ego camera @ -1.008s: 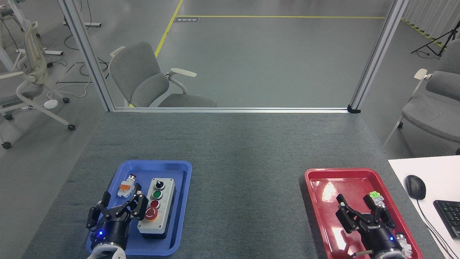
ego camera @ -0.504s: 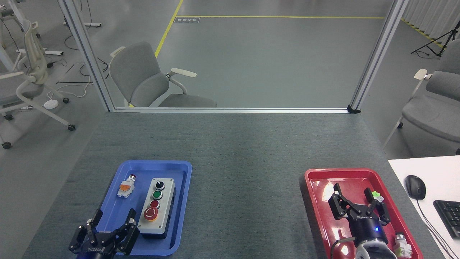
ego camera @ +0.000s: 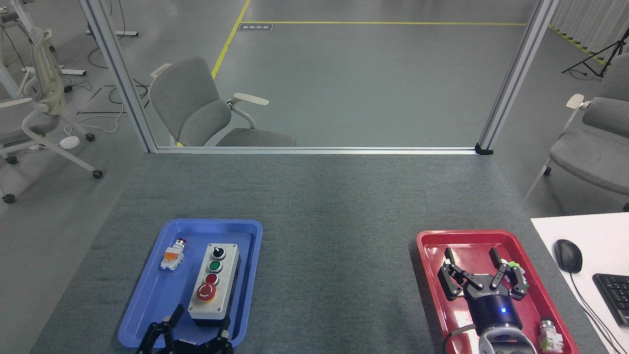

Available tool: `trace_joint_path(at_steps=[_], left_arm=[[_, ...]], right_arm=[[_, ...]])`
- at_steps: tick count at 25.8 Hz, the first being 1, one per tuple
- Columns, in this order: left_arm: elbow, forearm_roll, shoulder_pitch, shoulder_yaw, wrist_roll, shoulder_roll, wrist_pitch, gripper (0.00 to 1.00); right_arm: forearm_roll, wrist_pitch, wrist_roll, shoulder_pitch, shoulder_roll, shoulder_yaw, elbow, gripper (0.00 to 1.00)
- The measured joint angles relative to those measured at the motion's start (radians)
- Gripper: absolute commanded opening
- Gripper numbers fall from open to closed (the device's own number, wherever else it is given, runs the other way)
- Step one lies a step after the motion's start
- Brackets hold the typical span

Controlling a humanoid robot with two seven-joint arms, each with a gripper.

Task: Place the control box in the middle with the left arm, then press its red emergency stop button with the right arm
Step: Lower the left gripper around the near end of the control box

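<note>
- The box (ego camera: 214, 285) is lying lengthwise in the blue tray (ego camera: 147, 295), toward its right side, buttons facing up; it is not yet sitting on the open tabletop (ego camera: 334, 236) between the two trays.
- The stop button (ego camera: 206, 292) is sitting at the near end of the row, proud of the lid, with the small red button, green button and black knob lining up behind it.
- The left pincer (ego camera: 194, 329) is showing only its fingertips at the bottom edge, spread apart, just short of the box's near end and touching nothing.
- The right pincer (ego camera: 484, 268) is hanging over the red tray (ego camera: 427, 275), fingers wide apart and gripping nothing; a small green-topped part (ego camera: 515, 267) is lying just beside its right finger.
- Handling judgement: the box is looking like a rigid plastic housing on a black base, stiff and moderately weighty, with smooth sides that may slip under a light squeeze.
- Best hold, in my judgement: across the two long side walls near mid-length, low toward the base, keeping the fingers clear of the buttons on top.
- Risks: the left wall is sitting near a white-and-orange part (ego camera: 172, 255), and the right wall is crowding the tray rim, leaving little finger room.
</note>
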Motion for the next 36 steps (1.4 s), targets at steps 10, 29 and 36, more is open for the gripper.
trace_joint_path(at_steps=[10,29,36], left_arm=[[0.123,-0.063,-0.091,-0.106,-0.014,-0.062,0.125,0.99],[0.227,-0.038,-0.153,-0.037,-0.015,-0.068,0.212,0.99],[0.248,-0.044,-0.166,-0.035,-0.016,-0.089,0.218,0.99]], right_arm=[[-0.001,0.071,-0.156,0.080,-0.013,0.068,-0.010,0.99],[-0.131,0.288,-0.128,0.090,-0.074,0.251,-0.065,0.99],[-0.189,0.286,0.067,0.095,-0.122,0.253,-0.110,0.99]])
